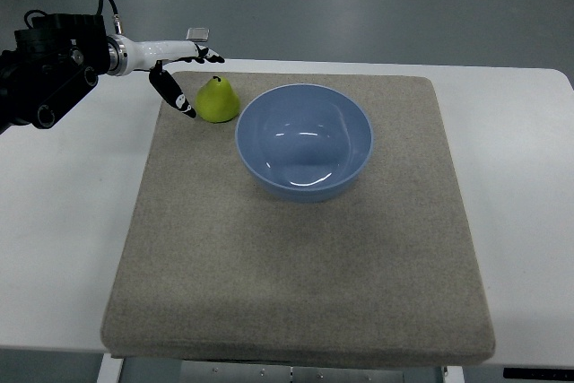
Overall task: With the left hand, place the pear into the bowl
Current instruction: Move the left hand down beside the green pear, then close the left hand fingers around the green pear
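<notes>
- Starting nearest: grey mat (296, 293) lies on the white table (63, 239), covering most of it.
- Blue bowl (304, 141) sits on the mat's far half, upright, nothing inside.
- Pear (217, 100) stands on the mat just left of the bowl, close to its rim; contact unclear.
- Left hand (184, 73) comes in from the left edge and hovers at the mat's far-left corner. Fingers spread, holding nothing; thumb tip points down just left of the pear.
</notes>
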